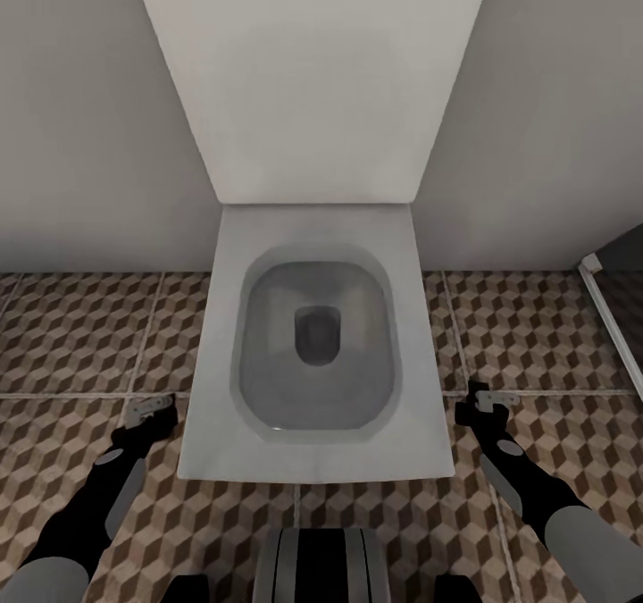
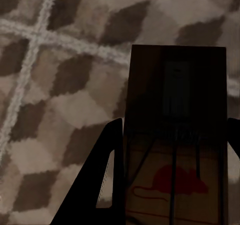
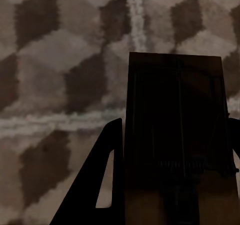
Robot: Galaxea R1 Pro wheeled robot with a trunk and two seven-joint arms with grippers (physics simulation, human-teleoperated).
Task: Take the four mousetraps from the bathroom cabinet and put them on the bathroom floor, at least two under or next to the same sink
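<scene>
My left gripper [image 1: 150, 406] hangs low over the cube-patterned bathroom floor [image 1: 80, 335], left of a white toilet, and is shut on a mousetrap [image 2: 175, 135]. That trap is a brown board with dark wire and a red mouse print, held between the dark fingers [image 2: 107, 185]. Right of the toilet, my right gripper [image 1: 487, 399] is shut on a second mousetrap [image 3: 175, 130], also above the tiles [image 3: 55, 85]. Neither trap can be made out in my head view. The cabinet and the sink are out of view.
The white toilet [image 1: 317, 353] with its raised lid [image 1: 313, 76] stands straight ahead against a pale wall, between my two arms. A white door frame edge [image 1: 607, 308] runs at the far right. Tiled floor lies open on both sides of the toilet.
</scene>
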